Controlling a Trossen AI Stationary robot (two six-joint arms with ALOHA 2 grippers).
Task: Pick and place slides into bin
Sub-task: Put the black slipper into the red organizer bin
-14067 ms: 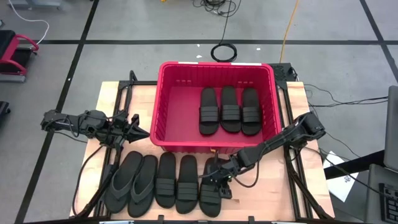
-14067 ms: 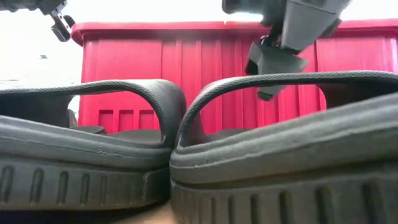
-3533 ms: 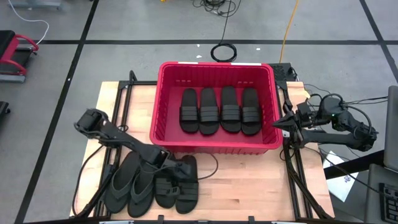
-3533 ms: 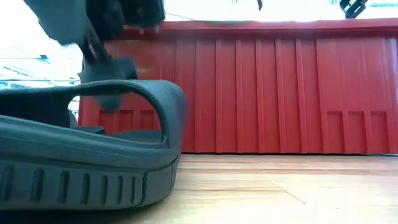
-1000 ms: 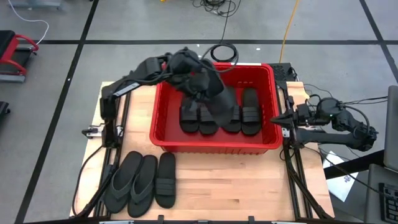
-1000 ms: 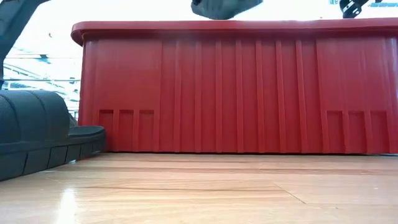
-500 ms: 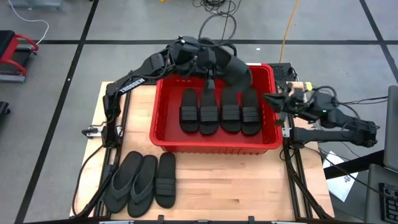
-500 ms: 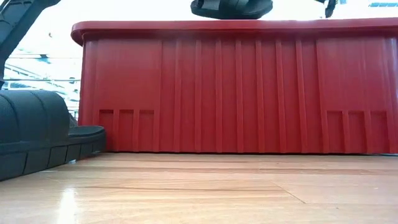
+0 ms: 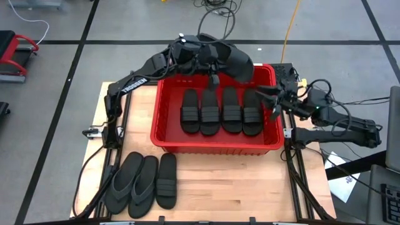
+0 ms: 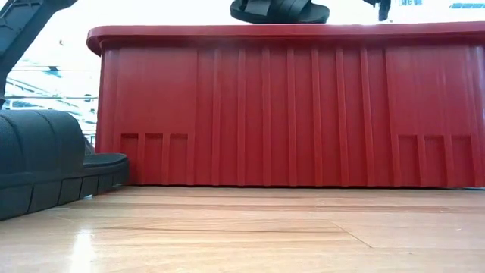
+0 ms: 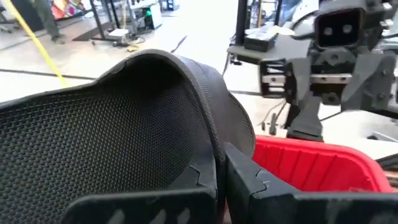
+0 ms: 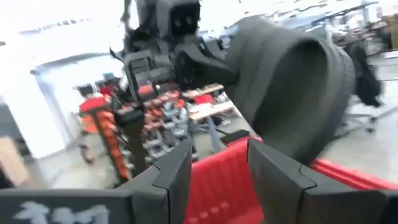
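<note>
lying at the near left of the wooden table (image 9: 250,187), three black sandals sit side by side: two flip-flops (image 9: 131,184) touching each other, and just to their right a banded sandal (image 9: 167,180). in the low view one of these sandals (image 10: 45,171) fills the left edge, in front of the red bin's slotted wall.

behind them, in the middle of the table, stands the red bin (image 9: 161,115). four banded sandals (image 9: 220,110) rest on its floor in a neat row, side by side, toes pointing the same way.

over the bin's right rim, the right gripper (image 9: 270,100) reaches in from the right, its tips above the rightmost sandal in the row. its own wrist view shows the two dark fingers (image 12: 174,171) standing apart with a clear gap and nothing between them.

farthest back, above the bin's far rim, the left gripper (image 9: 212,61) holds a fifth banded sandal (image 9: 234,61) up in the air, clear of the bin floor. its fingers (image 11: 249,177) are pinched together on the sandal's strap, as the left wrist view shows, with the strap arching up just past them. the low view catches this sandal (image 10: 280,10) above the bin's rim line. the left arm stretches from its base at the table's left edge across to the bin's far side.
</note>
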